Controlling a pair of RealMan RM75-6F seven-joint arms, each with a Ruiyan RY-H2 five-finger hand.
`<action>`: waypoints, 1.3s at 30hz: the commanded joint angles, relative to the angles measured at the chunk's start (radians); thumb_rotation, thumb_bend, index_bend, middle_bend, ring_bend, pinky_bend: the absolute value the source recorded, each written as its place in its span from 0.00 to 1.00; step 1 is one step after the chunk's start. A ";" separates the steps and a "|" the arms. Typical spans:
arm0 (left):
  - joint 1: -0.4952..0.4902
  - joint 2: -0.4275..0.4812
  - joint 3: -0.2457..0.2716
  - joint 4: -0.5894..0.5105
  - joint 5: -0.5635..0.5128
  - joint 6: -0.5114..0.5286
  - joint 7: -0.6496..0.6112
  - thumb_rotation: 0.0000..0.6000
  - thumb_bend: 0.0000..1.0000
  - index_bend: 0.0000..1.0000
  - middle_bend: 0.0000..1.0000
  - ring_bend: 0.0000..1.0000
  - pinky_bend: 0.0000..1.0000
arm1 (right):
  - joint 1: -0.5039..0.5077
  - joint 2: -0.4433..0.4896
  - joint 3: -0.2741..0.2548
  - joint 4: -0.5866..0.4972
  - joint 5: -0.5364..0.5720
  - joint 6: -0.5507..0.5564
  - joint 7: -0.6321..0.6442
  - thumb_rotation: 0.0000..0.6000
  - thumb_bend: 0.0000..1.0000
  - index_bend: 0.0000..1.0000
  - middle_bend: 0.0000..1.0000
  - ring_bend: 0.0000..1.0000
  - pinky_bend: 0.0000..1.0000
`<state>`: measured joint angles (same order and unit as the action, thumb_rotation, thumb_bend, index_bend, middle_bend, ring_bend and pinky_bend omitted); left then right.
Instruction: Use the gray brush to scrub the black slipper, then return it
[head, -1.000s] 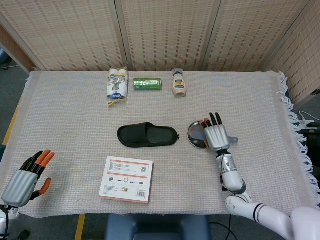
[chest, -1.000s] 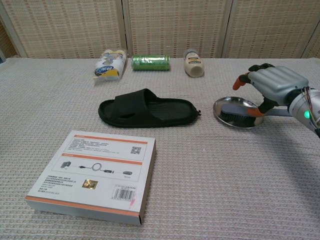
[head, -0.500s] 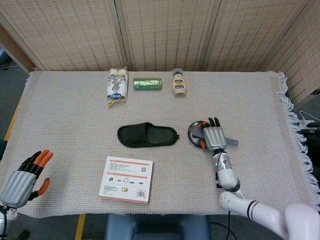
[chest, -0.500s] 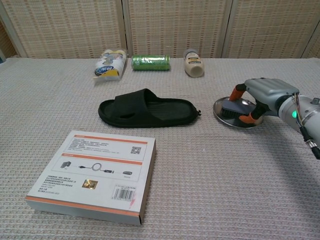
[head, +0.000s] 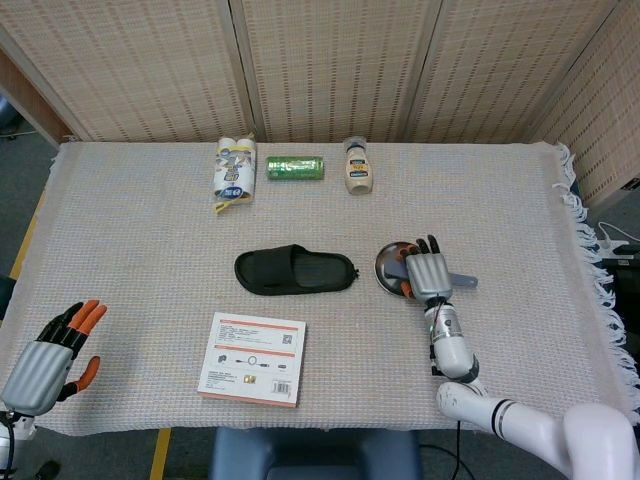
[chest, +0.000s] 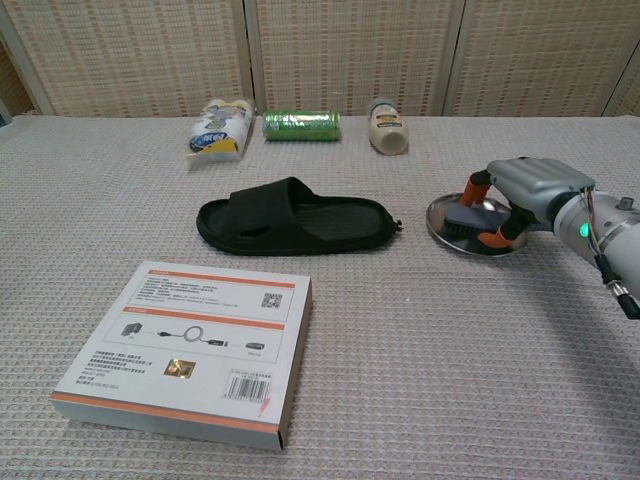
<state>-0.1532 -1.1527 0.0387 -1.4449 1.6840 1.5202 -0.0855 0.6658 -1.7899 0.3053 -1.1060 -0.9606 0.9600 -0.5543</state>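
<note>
The black slipper (head: 295, 271) (chest: 295, 217) lies flat at the table's middle, toe end to the left. Right of it stands a round metal dish (head: 385, 262) (chest: 440, 212) with the gray brush (chest: 462, 222) lying in it. My right hand (head: 427, 273) (chest: 530, 185) is down on the dish, with fingers curled over the brush and its thumb at the near side, gripping it. The brush handle (head: 464, 281) sticks out to the right past the hand. My left hand (head: 50, 358) hovers over the table's front left corner, holding nothing with its fingers apart.
A flat white and orange box (head: 253, 358) (chest: 190, 350) lies near the front edge, below the slipper. Along the back lie a white packet (head: 235, 172), a green roll (head: 294, 167) and a cream bottle (head: 357, 166).
My right hand dropped from above the dish onto the brush and closed its fingers around it. Over the last half second it barely moved. The left hand stayed put.
</note>
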 joint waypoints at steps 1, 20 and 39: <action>0.000 0.001 0.001 0.001 0.003 0.003 -0.003 1.00 0.50 0.00 0.00 0.00 0.15 | 0.002 -0.002 -0.009 0.005 -0.013 0.009 0.011 1.00 0.24 0.40 0.32 0.15 0.12; 0.004 0.004 0.005 0.005 0.017 0.018 -0.015 1.00 0.50 0.00 0.00 0.00 0.15 | 0.008 -0.033 -0.058 0.065 -0.123 0.070 0.099 1.00 0.29 0.76 0.56 0.47 0.68; -0.002 0.011 0.009 0.004 0.020 0.010 -0.039 1.00 0.50 0.00 0.00 0.00 0.15 | 0.097 0.011 -0.064 -0.061 -0.281 0.149 -0.072 1.00 0.37 0.89 0.66 0.58 0.76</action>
<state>-0.1545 -1.1426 0.0470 -1.4411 1.7032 1.5300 -0.1232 0.7316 -1.7878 0.2343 -1.1275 -1.2289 1.1069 -0.5617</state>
